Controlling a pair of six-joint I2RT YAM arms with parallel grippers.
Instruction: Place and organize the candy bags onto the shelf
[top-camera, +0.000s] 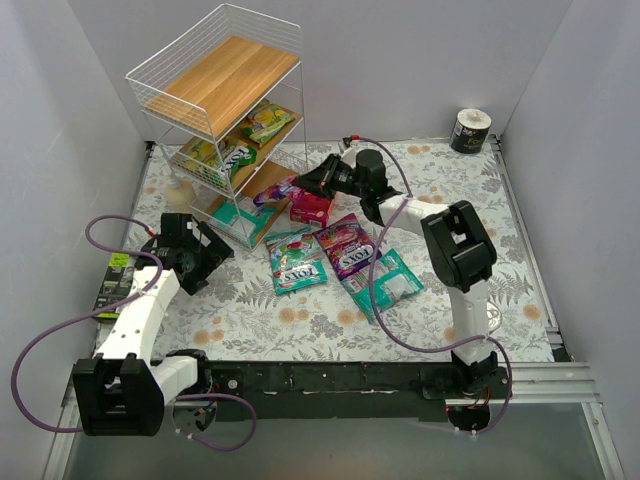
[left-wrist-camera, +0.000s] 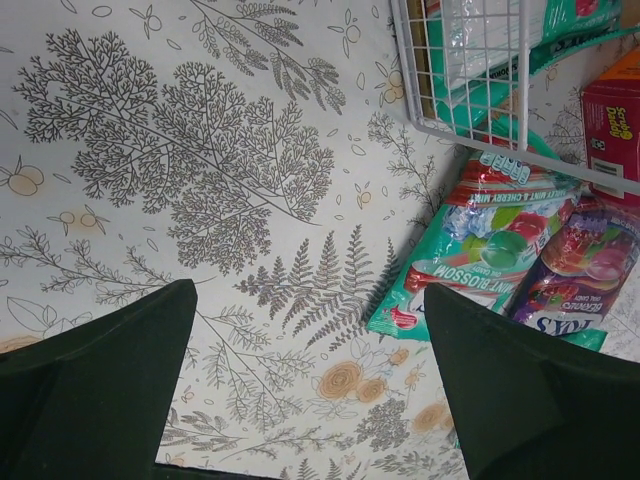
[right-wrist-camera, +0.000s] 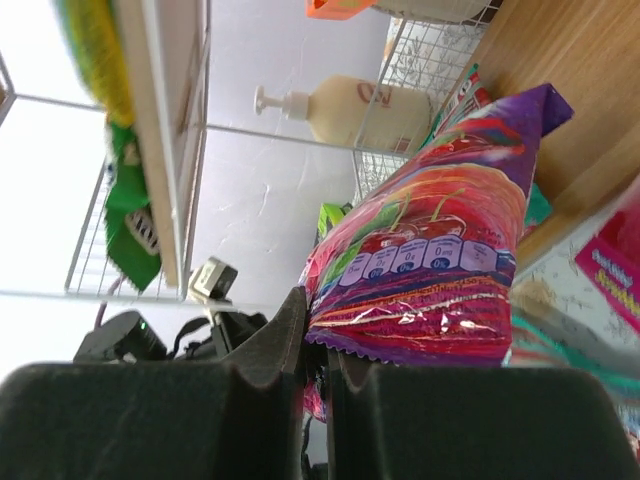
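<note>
The right gripper (right-wrist-camera: 318, 335) is clenched on one edge of a purple candy bag (right-wrist-camera: 430, 260), whose far end reaches over the wood of the lowest tier of the shelf (top-camera: 225, 75); whether it rests there cannot be told. A teal bag (top-camera: 232, 212) already lies on that tier, and two yellow-green bags (top-camera: 240, 140) sit on the middle tier, while the top tier carries none. Three more bags (top-camera: 345, 255) lie flat on the table (top-camera: 500, 260) in front of the shelf, beside an orange-pink box (top-camera: 311, 207), so the job looks roughly half done, with this bag to release and three to fetch. The right arm stretches far forward and leftward, its wrist turned toward the shelf front. The left gripper (left-wrist-camera: 310, 380) hangs with its jaws spread and nothing between them, over bare tablecloth beside the shelf's near corner, its arm bent low
</note>
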